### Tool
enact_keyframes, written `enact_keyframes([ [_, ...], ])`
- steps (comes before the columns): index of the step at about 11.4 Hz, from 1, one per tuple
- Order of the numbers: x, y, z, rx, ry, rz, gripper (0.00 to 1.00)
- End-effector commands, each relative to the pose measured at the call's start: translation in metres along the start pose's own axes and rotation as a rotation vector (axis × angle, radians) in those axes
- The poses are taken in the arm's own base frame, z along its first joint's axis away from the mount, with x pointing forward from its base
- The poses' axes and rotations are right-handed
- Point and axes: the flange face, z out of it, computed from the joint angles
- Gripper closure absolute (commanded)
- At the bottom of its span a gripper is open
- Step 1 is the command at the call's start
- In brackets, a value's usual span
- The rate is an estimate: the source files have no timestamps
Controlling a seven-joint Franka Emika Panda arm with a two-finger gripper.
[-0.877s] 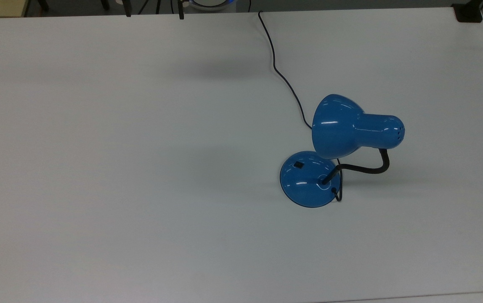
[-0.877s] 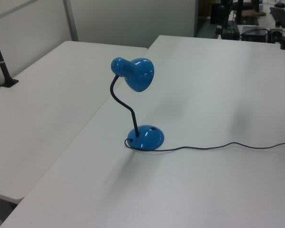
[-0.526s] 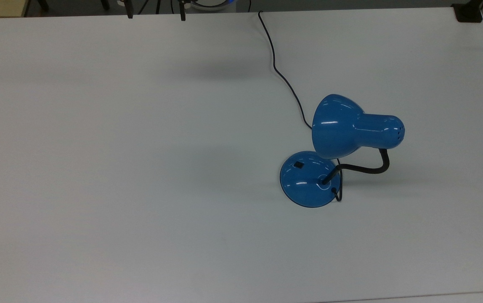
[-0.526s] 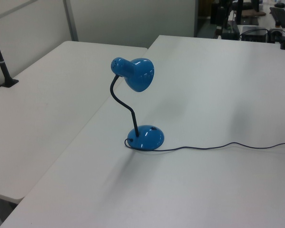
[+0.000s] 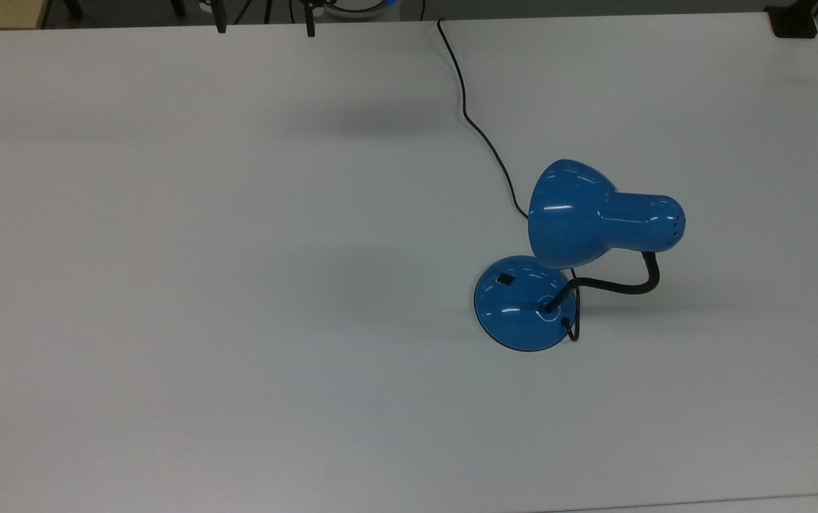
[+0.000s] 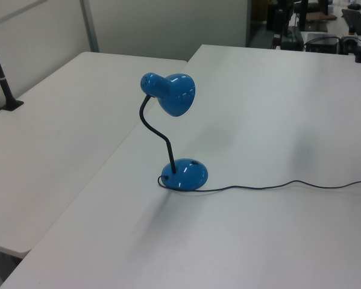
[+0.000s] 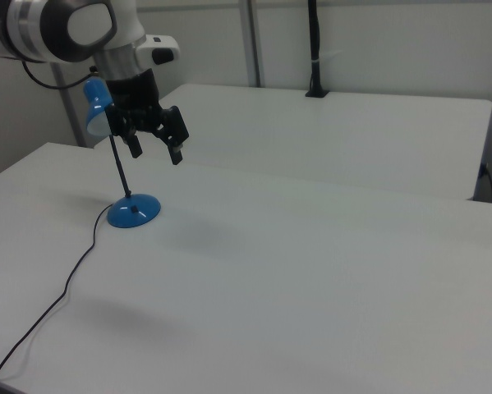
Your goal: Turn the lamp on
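1. Seeing the lamp (image 5: 580, 214) standing upright on the white table (image 5: 167, 285), toward the top view's right and a little below the middle.
2. Noting its round blue base (image 5: 523, 303) sitting flat on the tabletop, with the small black switch (image 5: 505, 279) lying on the dome's upper left in the top view, uncovered and untouched.
3. Following the black bendy neck (image 5: 615, 285) rising from the base's middle, curving out to the top view's right and meeting the narrow end of the glossy blue shade (image 5: 569, 214), whose wide mouth is facing the top view's left and overhanging the base.
4. Tracing the black cord (image 5: 466, 92) leaving the base's rim, passing under the shade and running up to the table's far edge in the top view; in the left view, trailing off along the table (image 6: 258, 241) to the left view's right (image 6: 276, 185).
5. Finding the gripper (image 7: 155, 150) hanging in the air above the table in the right view, pointing downward, with its two black fingers (image 7: 176, 152) spread wide apart and grasping nothing.
6. Seeing the two fingertips (image 5: 308, 27) poking in at the top view's upper edge, well apart from the lamp and touching nothing.
7. Noting, in the right view, the gripper overlapping the lamp's shade (image 7: 98, 107) and neck, with the base (image 7: 133, 212) sitting lower down on the table.
8. Seeing a second white table (image 6: 47, 138) butting against the first, carrying a black clamped pole (image 6: 2, 78).
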Motion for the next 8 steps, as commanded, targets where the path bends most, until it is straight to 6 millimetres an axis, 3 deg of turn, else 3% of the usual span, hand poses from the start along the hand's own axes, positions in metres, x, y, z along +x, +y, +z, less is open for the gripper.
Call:
enact_keyframes([
  [1, -0.002, -0.005, -0.002, -0.004, -0.021, -0.008, 0.0],
  [5, -0.001, -0.004, 0.006, -0.002, -0.035, -0.111, 0.0],
  [7, 0.005, -0.007, 0.027, 0.008, -0.069, -0.303, 0.0],
  [8, 0.01, -0.021, 0.039, 0.011, -0.088, -0.33, 0.0],
])
